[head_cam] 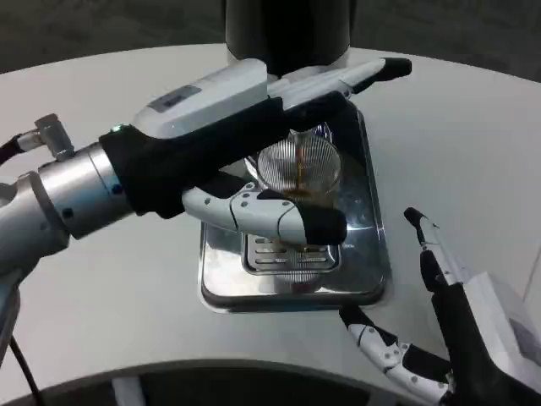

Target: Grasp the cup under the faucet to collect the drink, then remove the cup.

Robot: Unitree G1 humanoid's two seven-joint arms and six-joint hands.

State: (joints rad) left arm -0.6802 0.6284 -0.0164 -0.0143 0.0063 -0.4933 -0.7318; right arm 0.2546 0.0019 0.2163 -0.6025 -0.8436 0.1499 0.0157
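We see the left hand (254, 161) reaching in from the left side of the table (473, 127), its white back turned up and its fingers spread open above a clear ribbed cup (297, 165). 1 long finger runs along the far side of the cup and another curls across the near side, so the cup shows between them. Inside the cup a thin brown stream falls through the middle, and a little brown drink shows at the bottom.

Below the left hand lies a shiny metal drip tray (372, 254), with a slotted grate (287, 258) just under the near finger. The cup stands over that tray. Just beyond the hand rises the dark round body of the drink machine (287, 25), directly behind the cup; the faucet itself is hidden, so we cannot tell how it meets the cup.

The right hand (439, 330) hovers above the table, to the right of the tray and apart from it, fingers spread and holding nothing.
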